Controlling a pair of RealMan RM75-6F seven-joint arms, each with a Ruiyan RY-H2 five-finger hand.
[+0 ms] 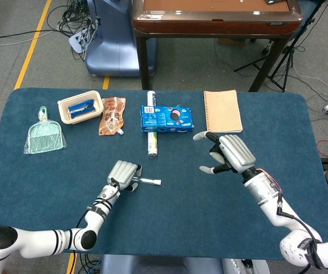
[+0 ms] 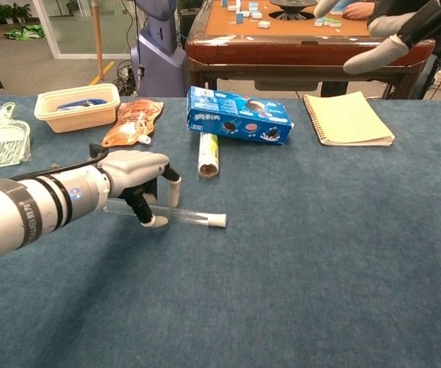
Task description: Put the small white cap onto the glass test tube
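Note:
The glass test tube (image 1: 145, 181) (image 2: 182, 215) lies nearly level, low over the blue table, with the small white cap (image 1: 157, 182) (image 2: 218, 221) sitting on its right end. My left hand (image 1: 122, 172) (image 2: 138, 181) grips the tube's left part, fingers curled around it. Whether the tube touches the cloth I cannot tell. My right hand (image 1: 227, 153) hangs above the table's right half with fingers spread and nothing in it. In the chest view only its fingertips (image 2: 393, 34) show at the top right.
Along the back stand a blue cookie box (image 1: 166, 119), a white roll (image 1: 150, 137) under it, a tan notebook (image 1: 222, 111), an orange pouch (image 1: 112, 115), a beige tray (image 1: 80, 107) and a bagged green dustpan (image 1: 44, 136). A brown table (image 1: 215, 17) stands behind.

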